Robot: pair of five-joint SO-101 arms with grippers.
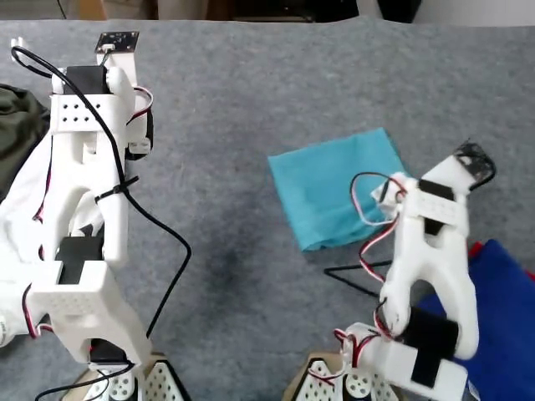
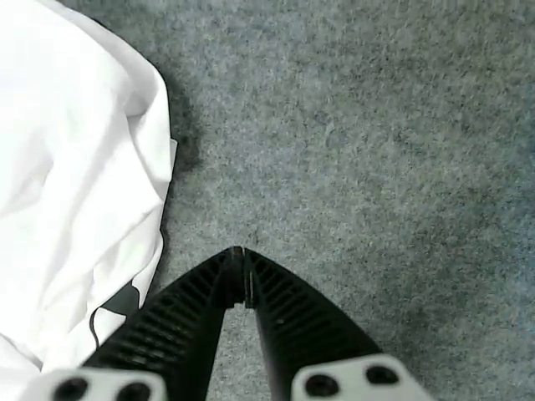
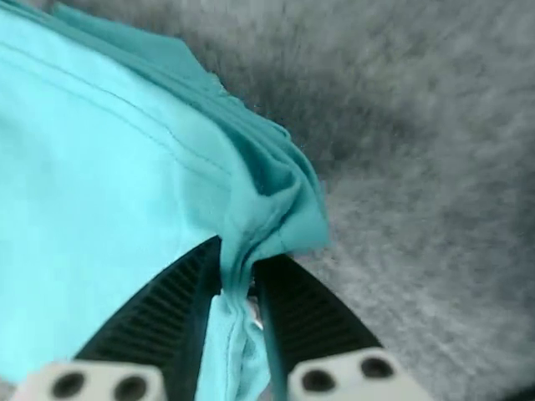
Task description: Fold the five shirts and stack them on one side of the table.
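Felt covers the table (image 1: 251, 92), which carries a rumpled white shirt (image 1: 18, 213) heaped at its left edge and a teal shirt (image 1: 334, 188) folded into a flat, skewed rectangle right of centre. The right wrist view shows what the arm (image 1: 430, 251) hides from above: the right gripper (image 3: 238, 280) pinching the teal shirt's bunched, layered corner. The left gripper (image 2: 241, 266) hangs with fingers pressed together on nothing, just beside the white shirt.

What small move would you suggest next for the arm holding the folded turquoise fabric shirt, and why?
Probably lift the right gripper slightly and carry the folded turquoise fabric shirt toward the dark blue cloth beside that arm's base: the gripper is shut on the shirt's edge, and the two lie apart.
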